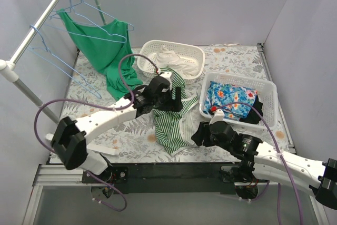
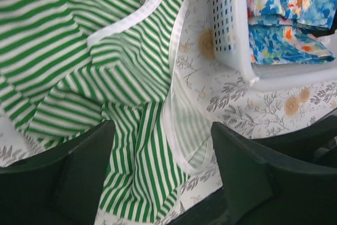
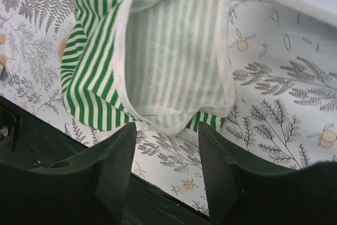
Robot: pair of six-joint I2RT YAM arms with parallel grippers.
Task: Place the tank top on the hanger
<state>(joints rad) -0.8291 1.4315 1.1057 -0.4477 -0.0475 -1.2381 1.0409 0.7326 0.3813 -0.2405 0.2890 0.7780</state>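
Both spread wide, your left end effector (image 2: 163, 156) and right end effector (image 3: 167, 148) hover at the tank top (image 1: 171, 122), seemingly to lift it.

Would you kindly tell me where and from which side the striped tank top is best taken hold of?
Pinch the white-edged opening at the near end of the tank top, coming from the near side with the right end effector. That bound edge curves into a loop just ahead of its open jaws, and likely holds firmer than the flat striped cloth.
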